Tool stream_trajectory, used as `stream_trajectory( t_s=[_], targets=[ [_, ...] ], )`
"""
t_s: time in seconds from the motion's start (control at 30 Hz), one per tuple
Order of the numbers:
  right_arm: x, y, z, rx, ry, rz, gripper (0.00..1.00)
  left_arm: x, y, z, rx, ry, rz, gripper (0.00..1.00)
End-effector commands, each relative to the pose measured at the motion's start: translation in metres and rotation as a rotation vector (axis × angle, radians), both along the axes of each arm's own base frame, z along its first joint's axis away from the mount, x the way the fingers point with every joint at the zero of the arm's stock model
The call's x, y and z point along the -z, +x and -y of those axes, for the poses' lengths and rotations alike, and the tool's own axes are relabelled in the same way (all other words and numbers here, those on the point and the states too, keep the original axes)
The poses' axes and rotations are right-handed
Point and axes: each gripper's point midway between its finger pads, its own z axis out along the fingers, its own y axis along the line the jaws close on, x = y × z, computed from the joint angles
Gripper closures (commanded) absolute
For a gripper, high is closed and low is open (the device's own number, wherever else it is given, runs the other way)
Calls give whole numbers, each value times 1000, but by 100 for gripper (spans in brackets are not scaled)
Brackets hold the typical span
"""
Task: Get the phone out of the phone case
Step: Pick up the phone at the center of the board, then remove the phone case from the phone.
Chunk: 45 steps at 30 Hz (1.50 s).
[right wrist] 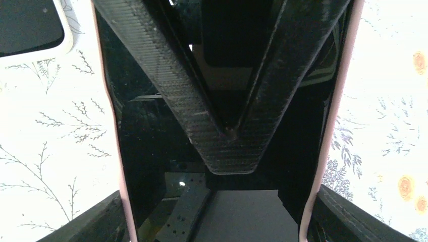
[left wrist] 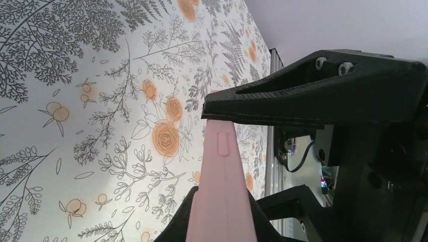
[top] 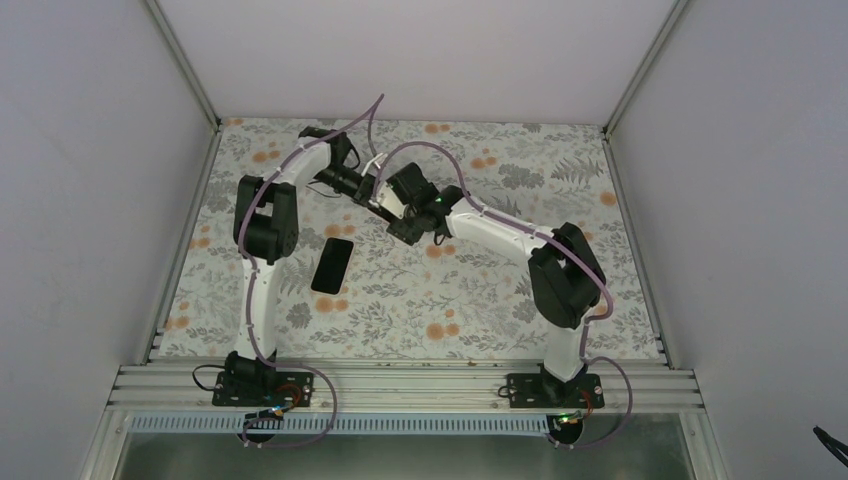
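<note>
A phone with a glossy black screen sits in a pink case and is held in the air between both arms above the table's middle. My left gripper is shut on the case, one finger on each face; the case's pink edge with a side button shows between them. One left finger lies across the screen. My right gripper is shut on the case's two long pink edges. In the top view the left gripper and the right gripper meet at the phone.
A second dark phone with a pale rim lies flat on the floral tablecloth, left of and nearer than the grippers; its corner shows in the right wrist view. White walls enclose the table on three sides.
</note>
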Motion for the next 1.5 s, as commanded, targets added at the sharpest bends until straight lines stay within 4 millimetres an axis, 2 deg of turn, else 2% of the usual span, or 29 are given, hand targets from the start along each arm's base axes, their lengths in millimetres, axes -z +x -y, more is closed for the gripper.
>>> stream_trajectory(
  t_s=[0.0, 0.1, 0.13, 0.23, 0.3, 0.37, 0.47, 0.53, 0.63, 0.67, 0.73, 0.87, 1.23, 1.47],
  targets=[
    [-35, 17, 0, 42, 86, 100, 33, -12, -13, 6, 63, -43, 106, 98],
    [-40, 11, 3, 23, 101, 93, 5, -21, -15, 5, 70, -46, 144, 98],
    [-44, 4, 6, 0, 112, 75, 1, -24, -16, 4, 79, -37, 168, 98],
    [-59, -20, 20, -102, 143, 5, 0, -34, -20, 1, 128, 36, 300, 98],
    [-79, -37, 36, -158, 201, -24, 0, -47, -21, -1, 141, 67, 407, 98],
    [-90, -47, 54, -181, 253, -34, 0, -64, -24, -3, 152, 82, 526, 98],
    [-107, -46, 82, -170, 328, 15, 0, -89, -29, -3, 161, 102, 736, 98],
    [-110, -52, 97, -211, 335, 66, 0, -106, -32, -2, 137, 113, 880, 98],
    [-107, -58, 109, -221, 327, 145, 0, -117, -39, 3, 85, 149, 1082, 98],
    [-105, -59, 110, -221, 322, 143, 1, -123, -45, 5, 71, 157, 1140, 98],
    [-101, -59, 110, -228, 314, 113, 6, -117, -53, 13, 81, 173, 1177, 98],
    [-104, -54, 105, -238, 340, 118, 9, -109, -63, 24, 125, 171, 1160, 98],
    [-86, -42, 99, -235, 322, 66, 13, -113, -64, 27, 116, 156, 1145, 98],
    [-89, -22, 97, -194, 332, 135, 13, -112, -63, 29, 120, 156, 1126, 98]
  ],
)
